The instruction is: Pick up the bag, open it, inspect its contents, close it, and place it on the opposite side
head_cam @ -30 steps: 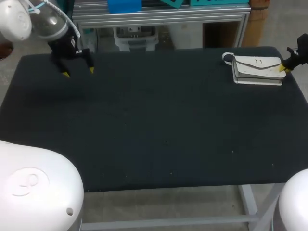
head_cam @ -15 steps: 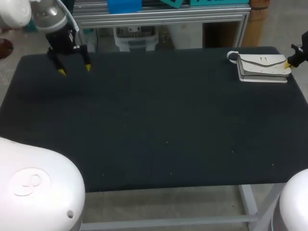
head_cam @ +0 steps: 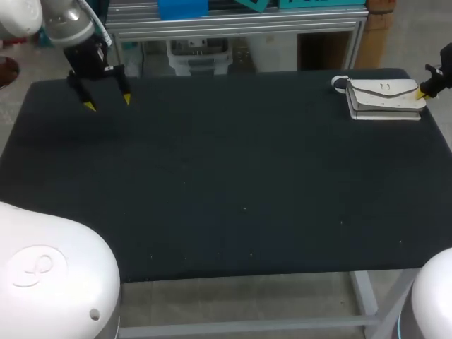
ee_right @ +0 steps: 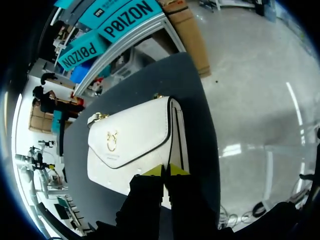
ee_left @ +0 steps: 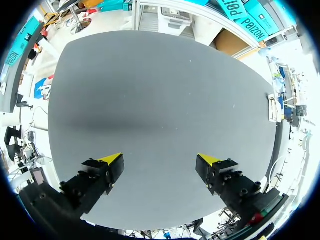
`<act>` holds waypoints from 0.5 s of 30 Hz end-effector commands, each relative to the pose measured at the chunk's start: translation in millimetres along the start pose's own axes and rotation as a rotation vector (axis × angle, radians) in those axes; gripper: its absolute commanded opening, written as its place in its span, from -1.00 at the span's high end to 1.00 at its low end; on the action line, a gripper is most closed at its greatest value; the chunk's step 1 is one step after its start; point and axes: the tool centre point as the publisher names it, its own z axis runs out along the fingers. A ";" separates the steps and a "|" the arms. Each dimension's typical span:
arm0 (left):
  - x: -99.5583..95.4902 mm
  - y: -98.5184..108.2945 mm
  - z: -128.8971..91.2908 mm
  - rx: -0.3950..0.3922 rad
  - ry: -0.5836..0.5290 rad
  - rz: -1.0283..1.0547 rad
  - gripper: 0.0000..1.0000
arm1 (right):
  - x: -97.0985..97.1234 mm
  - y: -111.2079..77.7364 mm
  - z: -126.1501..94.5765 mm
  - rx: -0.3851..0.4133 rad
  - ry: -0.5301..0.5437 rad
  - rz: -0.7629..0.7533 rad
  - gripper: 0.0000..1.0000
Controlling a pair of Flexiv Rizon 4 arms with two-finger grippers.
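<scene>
A white handbag (head_cam: 385,99) with a gold clasp lies at the table's far right corner, a small strap loop at its left end. My right gripper (head_cam: 421,92) is at the bag's right end. In the right wrist view its yellow tips (ee_right: 165,170) are pinched together on the thin edge of the bag (ee_right: 132,145), flap side up. My left gripper (head_cam: 106,103) hangs open over the far left of the table with nothing between its fingers (ee_left: 160,160). From there the bag (ee_left: 273,107) shows far off as a small white shape at the table's edge.
The black table top (head_cam: 233,176) carries nothing else. The bag sits close to the table's right and back edges.
The bag and my right gripper shifted together a little to the right and toward the back edge, then held still. My left gripper drifted slightly left, still open.
</scene>
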 end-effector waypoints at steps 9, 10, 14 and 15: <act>0.1 -0.4 -0.1 -0.001 -0.001 0.001 -1.00 | 3.4 10.2 4.0 0.065 0.005 -0.011 -0.87; 0.1 -0.4 -0.1 -0.001 -0.001 0.001 -1.00 | 3.8 9.4 1.9 0.061 0.004 -0.008 -1.00; 0.1 -0.4 -0.1 -0.001 -0.001 0.001 -1.00 | 7.1 3.9 -9.7 0.045 -0.010 0.001 -1.00; 0.1 -0.4 -0.1 -0.001 -0.001 0.001 -1.00 | 7.8 2.3 -13.3 0.042 -0.024 0.003 -1.00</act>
